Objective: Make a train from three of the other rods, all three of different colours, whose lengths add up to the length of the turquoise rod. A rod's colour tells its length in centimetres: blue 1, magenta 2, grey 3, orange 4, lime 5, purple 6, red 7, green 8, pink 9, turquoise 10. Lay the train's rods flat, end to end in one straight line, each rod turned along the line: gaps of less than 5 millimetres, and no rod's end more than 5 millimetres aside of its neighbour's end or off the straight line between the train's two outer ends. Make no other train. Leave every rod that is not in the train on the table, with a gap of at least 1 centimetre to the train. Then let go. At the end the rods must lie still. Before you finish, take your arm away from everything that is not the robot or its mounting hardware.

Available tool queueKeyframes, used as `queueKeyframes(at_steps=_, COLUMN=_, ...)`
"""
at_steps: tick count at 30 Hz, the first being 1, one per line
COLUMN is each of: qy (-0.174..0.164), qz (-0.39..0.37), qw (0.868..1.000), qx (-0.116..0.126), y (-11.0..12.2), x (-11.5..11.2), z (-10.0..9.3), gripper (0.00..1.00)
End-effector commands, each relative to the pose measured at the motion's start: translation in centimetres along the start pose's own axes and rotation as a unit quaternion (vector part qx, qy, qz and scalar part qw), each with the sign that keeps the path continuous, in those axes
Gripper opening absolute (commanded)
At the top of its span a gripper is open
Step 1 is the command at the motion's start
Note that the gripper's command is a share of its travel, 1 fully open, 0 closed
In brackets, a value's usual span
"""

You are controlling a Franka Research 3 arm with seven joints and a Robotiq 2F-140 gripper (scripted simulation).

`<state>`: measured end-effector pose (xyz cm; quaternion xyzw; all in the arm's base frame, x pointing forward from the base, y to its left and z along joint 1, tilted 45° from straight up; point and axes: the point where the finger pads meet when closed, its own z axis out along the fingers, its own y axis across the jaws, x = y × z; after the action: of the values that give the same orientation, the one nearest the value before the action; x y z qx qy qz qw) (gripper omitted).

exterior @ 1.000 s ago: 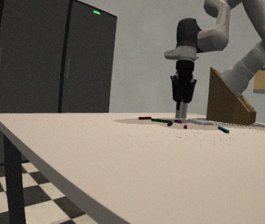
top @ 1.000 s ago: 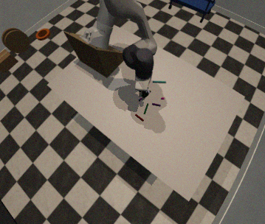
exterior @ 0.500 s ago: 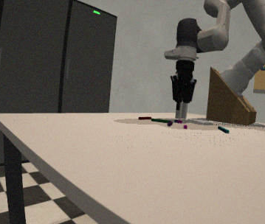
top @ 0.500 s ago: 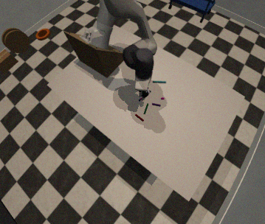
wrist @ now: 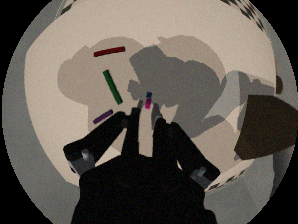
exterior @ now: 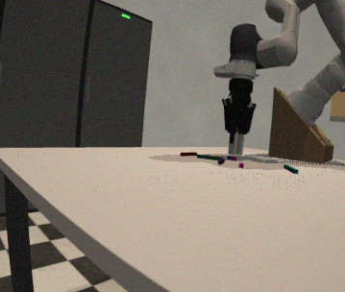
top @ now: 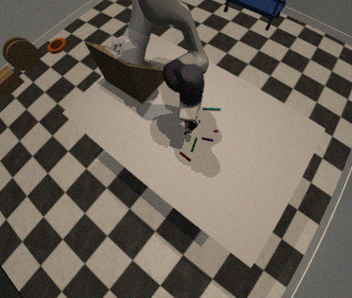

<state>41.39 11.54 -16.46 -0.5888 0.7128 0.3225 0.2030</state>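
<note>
My gripper points down low over the table, its fingers a little apart. A magenta rod lies between or just beyond the fingertips, with a narrow gap visible beside it. A small blue rod is at its far end, seemingly touching and roughly in line. A red rod lies apart from them. A turquoise rod lies alone. The top view barely shows the pair under the gripper.
A green rod lies between the red rod and a purple rod. Another magenta rod lies near the purple one. The arm's brown wedge base stands on the table.
</note>
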Motion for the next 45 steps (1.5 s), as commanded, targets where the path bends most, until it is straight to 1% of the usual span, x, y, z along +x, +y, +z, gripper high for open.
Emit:
queueKeyframes(at_steps=1, qy=0.0, qz=0.002, qw=1.0, qx=0.0, y=0.1, x=0.0, z=0.1, gripper=0.15)
queueKeyframes(at_steps=13, qy=0.0, qz=0.002, qw=1.0, qx=0.0, y=0.1, x=0.0, z=0.6, gripper=0.15)
queueKeyframes(at_steps=25, qy=0.0, qz=0.002, qw=1.0, qx=0.0, y=0.1, x=0.0, z=1.7, gripper=0.15)
queueKeyframes(at_steps=45, qy=0.0, qz=0.002, qw=1.0, qx=0.0, y=0.1, x=0.0, z=1.7, gripper=0.15)
